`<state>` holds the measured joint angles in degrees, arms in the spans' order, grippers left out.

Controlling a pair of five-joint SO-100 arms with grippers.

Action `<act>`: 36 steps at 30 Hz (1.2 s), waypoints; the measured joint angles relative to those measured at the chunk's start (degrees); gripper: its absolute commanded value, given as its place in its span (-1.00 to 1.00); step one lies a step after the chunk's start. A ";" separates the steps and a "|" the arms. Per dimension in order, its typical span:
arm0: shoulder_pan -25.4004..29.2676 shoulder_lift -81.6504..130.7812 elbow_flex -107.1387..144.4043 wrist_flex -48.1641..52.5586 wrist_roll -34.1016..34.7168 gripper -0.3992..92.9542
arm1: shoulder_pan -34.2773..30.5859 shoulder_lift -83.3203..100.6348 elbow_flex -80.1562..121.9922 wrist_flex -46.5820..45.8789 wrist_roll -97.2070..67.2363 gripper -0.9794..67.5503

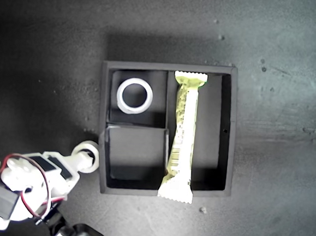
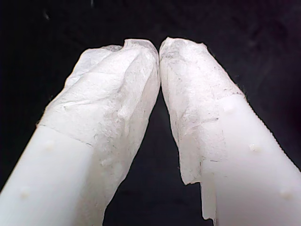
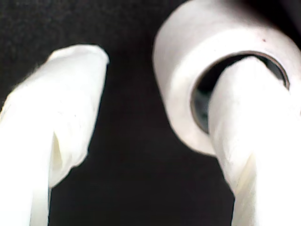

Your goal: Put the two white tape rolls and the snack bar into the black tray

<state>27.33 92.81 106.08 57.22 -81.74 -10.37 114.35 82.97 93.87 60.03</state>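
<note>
The black tray (image 1: pixel 229 129) sits in the middle of the exterior view. One white tape roll (image 1: pixel 120 95) lies flat in its upper small compartment. The snack bar (image 1: pixel 183 136) lies along the long compartment, one crimped end resting over the tray's lower wall. The other white tape roll (image 1: pixel 84 148) (image 3: pixel 178 70) is just outside the tray's left wall in the exterior view. My second gripper (image 3: pixel 162 63) is open, with one finger (image 3: pixel 249 122) through the roll's hollow centre and the other apart from it. My first gripper (image 2: pixel 159 47) is shut on nothing and does not show in the exterior view.
The tray's lower small compartment (image 1: pixel 136 152) holds nothing. The second arm's white body and red wires (image 1: pixel 26 187) fill the exterior view's lower left corner. The dark mat (image 1: pixel 283 62) spreads around the tray.
</note>
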 measured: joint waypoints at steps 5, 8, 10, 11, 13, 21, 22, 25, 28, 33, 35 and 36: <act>0.00 -2.11 0.00 -0.35 0.00 -0.66 | 0.00 0.00 0.00 0.00 0.00 -0.98; -0.09 -6.24 -0.88 -0.44 0.00 -0.73 | 0.00 0.09 0.62 0.00 0.09 -0.98; -0.70 -10.11 -2.29 -0.44 -0.09 -0.86 | 0.44 1.05 1.93 -0.35 0.79 -0.98; -1.23 -11.60 -3.08 -0.44 -0.53 -0.91 | 0.88 2.20 2.90 -0.53 1.23 -0.98; -2.81 -13.36 -4.13 -0.44 -1.05 -0.96 | 2.02 5.27 4.57 -0.53 2.29 -0.99; -3.52 -7.12 -4.04 7.12 -0.53 -0.99 | 2.29 23.29 16.44 -0.09 8.26 -0.99; -3.78 -5.36 -4.66 9.23 0.00 -0.99 | 2.64 26.28 19.42 -0.70 8.88 -0.99; -5.19 -0.44 -9.05 17.31 1.93 -0.99 | 4.04 37.35 31.03 -3.96 10.46 -0.99; -6.33 2.29 -15.91 24.87 5.01 -0.99 | 5.62 49.39 44.91 -7.73 11.34 -0.99; -8.61 0.35 -30.67 32.61 10.37 -0.99 | 5.45 68.12 66.45 -14.68 12.04 -0.98; -9.67 -3.52 -37.18 33.75 12.13 -0.99 | 4.04 70.14 71.72 -17.93 12.13 -0.98; -10.28 -5.80 -40.08 34.10 12.83 -0.99 | 3.60 70.40 74.44 -20.30 12.13 -0.98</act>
<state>17.05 87.01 66.01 91.32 -68.91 -6.77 184.75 157.41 73.56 72.16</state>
